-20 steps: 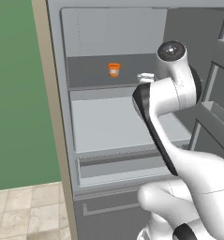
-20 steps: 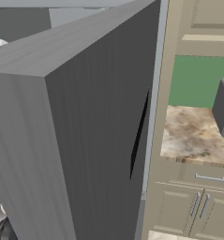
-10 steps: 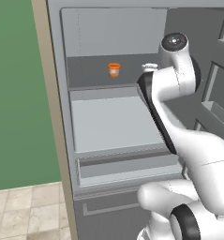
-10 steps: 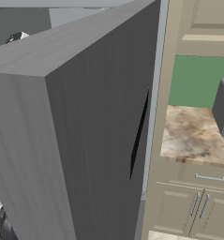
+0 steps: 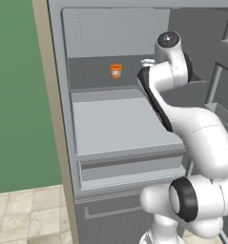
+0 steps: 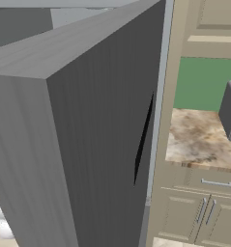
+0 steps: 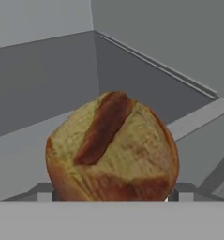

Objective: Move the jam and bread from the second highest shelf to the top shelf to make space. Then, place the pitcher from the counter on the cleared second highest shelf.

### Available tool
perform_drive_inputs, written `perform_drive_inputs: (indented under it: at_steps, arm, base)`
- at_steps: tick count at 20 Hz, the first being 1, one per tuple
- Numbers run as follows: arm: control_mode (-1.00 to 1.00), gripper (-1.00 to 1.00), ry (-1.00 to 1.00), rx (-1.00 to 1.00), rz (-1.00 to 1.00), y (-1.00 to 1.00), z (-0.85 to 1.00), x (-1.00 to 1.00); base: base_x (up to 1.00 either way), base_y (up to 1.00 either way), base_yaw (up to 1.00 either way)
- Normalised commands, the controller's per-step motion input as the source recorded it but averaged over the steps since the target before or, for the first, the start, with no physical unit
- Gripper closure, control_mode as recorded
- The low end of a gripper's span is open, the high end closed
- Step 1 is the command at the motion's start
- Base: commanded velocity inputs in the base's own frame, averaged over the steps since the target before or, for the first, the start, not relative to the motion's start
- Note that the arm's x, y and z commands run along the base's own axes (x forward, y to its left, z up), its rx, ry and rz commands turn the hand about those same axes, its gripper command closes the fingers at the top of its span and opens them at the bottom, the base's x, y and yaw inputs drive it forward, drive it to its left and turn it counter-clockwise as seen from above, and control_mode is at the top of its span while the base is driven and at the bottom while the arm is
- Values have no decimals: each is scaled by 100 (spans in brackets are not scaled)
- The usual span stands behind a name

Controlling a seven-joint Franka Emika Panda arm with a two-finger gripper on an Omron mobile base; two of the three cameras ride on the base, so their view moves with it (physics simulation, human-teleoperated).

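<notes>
**Desk:** Where's the bread?

**Me:** The bread sits right in front of my hand camera, between the tips of the claw. Its flanks reach out to both tips. The claw stands wide, but I can't tell whether it is clamped on the loaf or just standing around it. The dark floor and back corner behind it look like the top shelf, and from the left base camera my arm reaches in at that shelf's height, so I judge the loaf is at or just above the top shelf.

**Desk:** And the jam?

**Me:** The jam stands upright on the top shelf, towards its front. That part looks done.

**Desk:** What's left?

**Me:** The pale shelf just below the top shelf looks bare where the arm doesn't cover it. Once the loaf is settled I back out, and the whole pitcher step remains: fetch it from the counter, well right of the top shelf beyond the fridge's side wall, and set it on that pale shelf.
</notes>
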Motion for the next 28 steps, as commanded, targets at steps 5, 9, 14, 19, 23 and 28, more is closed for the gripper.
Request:
perform_drive_inputs:
  at_steps: [5,9,14,19,23,28]
  arm:
    - [-100,100,0,0,0,-1,-23,77]
    - [-100,100,0,0,0,-11,-42,56]
    - [-100,100,0,0,0,-10,-43,57]
    - [-100,100,0,0,0,-10,-10,60]
    - [-100,-100,0,0,0,-7,-11,62]
    - [-100,-100,-2,0,0,-1,-22,36]
  base:
    - [0,0,0]
    - [0,0,0]
    - [0,0,0]
    - [0,0,0]
    - [0,0,0]
    - [0,0,0]
